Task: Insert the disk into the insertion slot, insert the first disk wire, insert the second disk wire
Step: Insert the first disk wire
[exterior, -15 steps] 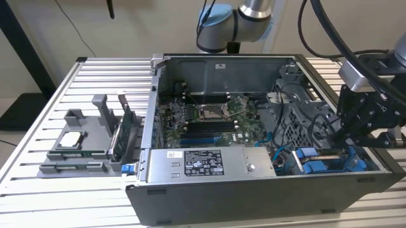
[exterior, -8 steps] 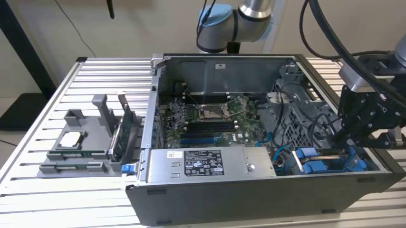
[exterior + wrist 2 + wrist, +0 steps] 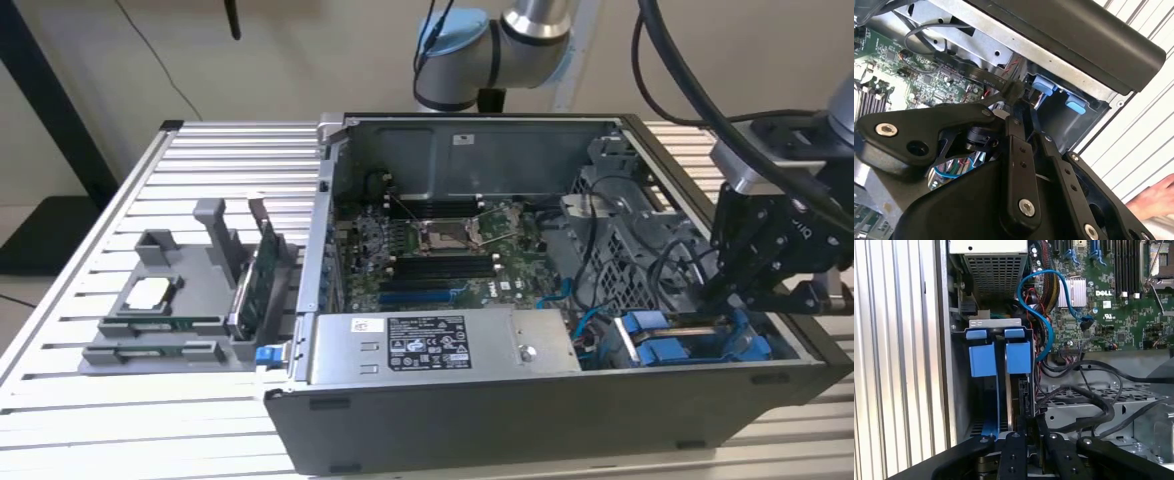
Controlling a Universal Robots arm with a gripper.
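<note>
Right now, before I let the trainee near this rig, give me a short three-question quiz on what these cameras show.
1. True or false: the computer case lies with its side open and the motherboard exposed.
2. In the exterior view, the gripper is over which part of the case: A) that view's left end, B) the middle, C) that view's right end?
3. In the first wrist view, what colour is the cable looping beside the insertion slot?
Key: 1 true; 2 C; 3 blue.
</note>
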